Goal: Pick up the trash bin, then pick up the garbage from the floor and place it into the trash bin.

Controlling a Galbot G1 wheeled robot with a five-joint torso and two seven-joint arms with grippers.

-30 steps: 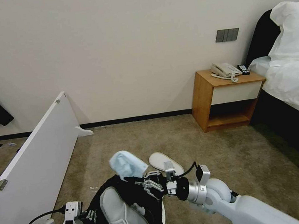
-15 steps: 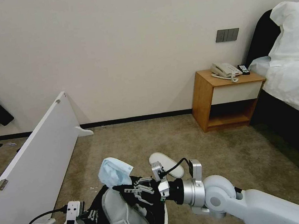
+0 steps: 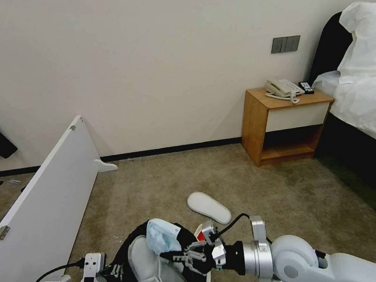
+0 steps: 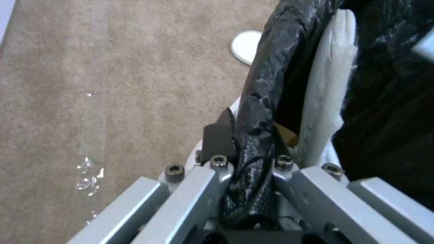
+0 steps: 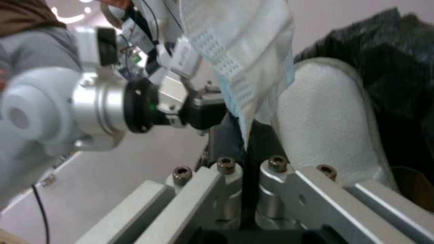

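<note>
Just over trash bin point(image 3: 136, 242) rim, right gripper point(image 3: 167, 254) pinching mask point(image 3: 162, 236).

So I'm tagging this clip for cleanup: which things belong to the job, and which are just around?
Job:
trash bin, left gripper clamping its rim
face mask in right gripper
slipper in bin
slipper on carpet

Around:
nightstand
telephone
bed
white board
</note>
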